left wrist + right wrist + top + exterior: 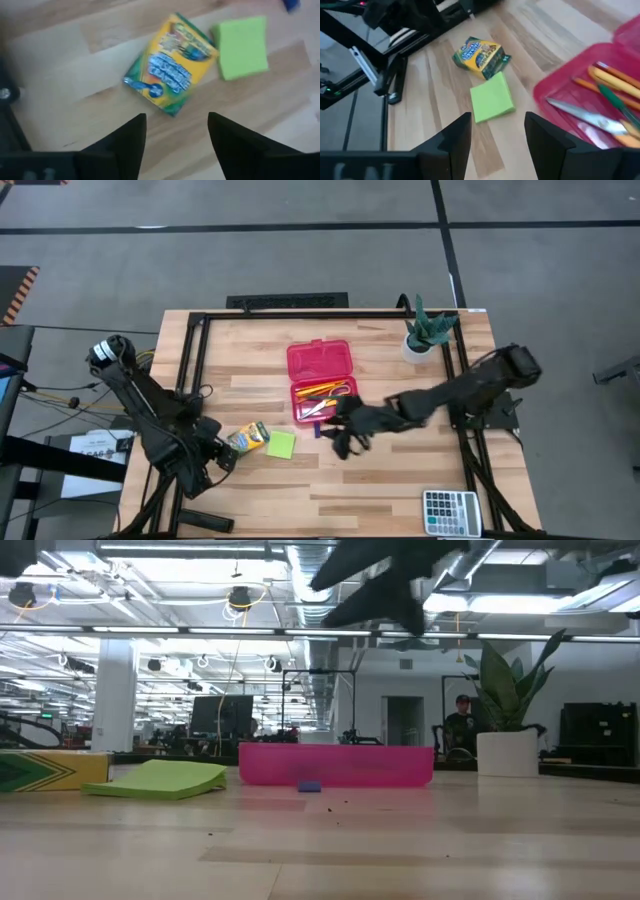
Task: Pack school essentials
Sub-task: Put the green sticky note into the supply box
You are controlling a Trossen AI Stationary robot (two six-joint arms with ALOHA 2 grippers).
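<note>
Right hand (345, 442): fingers apart, empty, raised off the desk (400, 490) just beside the front edge of the pink pencil case (322, 380). Left hand (222, 458): fingers apart, empty, well to the left of the case.

Recommended practice for the step judged in hand, taking the next loose item: descend squarely over the lime sticky-note pad (492, 103), straddle its short sides, and close only once level with the desk; a flat pad will likely slip from a tilted grip.

Location of items: the pad lies left of the right hand, touching or nearly touching the crayon box (170, 63), which lies before the left hand. A small blue eraser (310, 786) rests just in front of the case. Scissors (590, 119), pencils (615, 80) and a green pen (616, 100) already lie inside the case.
</note>
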